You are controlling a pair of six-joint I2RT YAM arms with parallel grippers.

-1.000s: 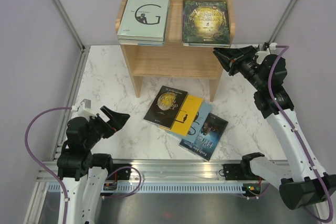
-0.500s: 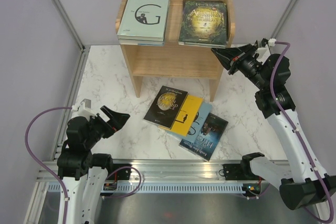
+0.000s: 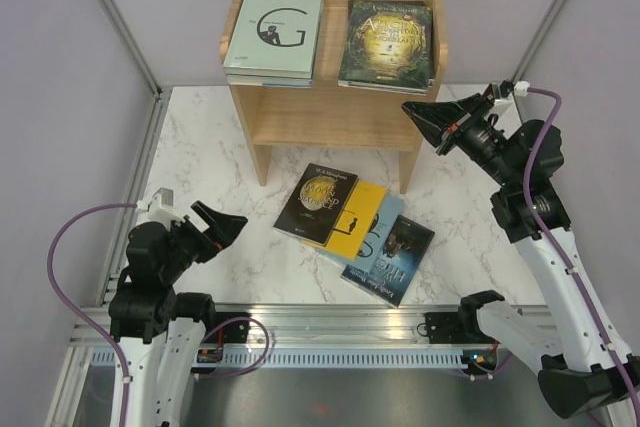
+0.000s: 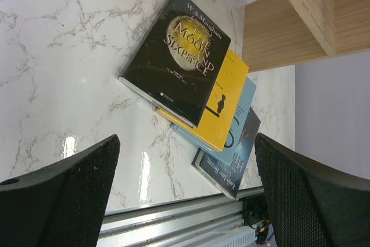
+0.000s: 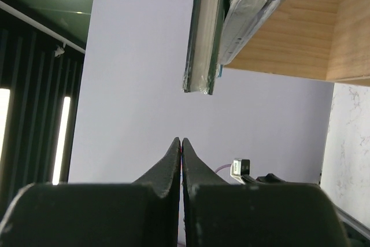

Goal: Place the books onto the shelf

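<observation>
The light wooden shelf [image 3: 330, 115] stands at the back of the table. On its top board lie a pale green "G" book [image 3: 275, 35] on a small stack and a dark green-gold book [image 3: 388, 42]. Four books lie fanned on the marble in front: black [image 3: 316, 203], yellow [image 3: 358, 222], pale blue [image 3: 384, 231] and dark blue [image 3: 400, 259]. My right gripper [image 3: 412, 109] is shut and empty, just off the shelf's right front corner. Its wrist view shows the shut tips [image 5: 181, 140] below the green-gold book's overhanging edge [image 5: 202, 33]. My left gripper [image 3: 222, 227] hangs open, left of the fanned books [image 4: 176, 56].
Grey walls close in the table on three sides. A metal rail [image 3: 330, 322] runs along the near edge, close to the dark blue book's corner. The shelf's lower tier [image 3: 320, 127] holds nothing that I can see.
My right gripper has shut and risen slightly. The dark green-gold book has shifted a little left on the top board. The left arm has not moved.
</observation>
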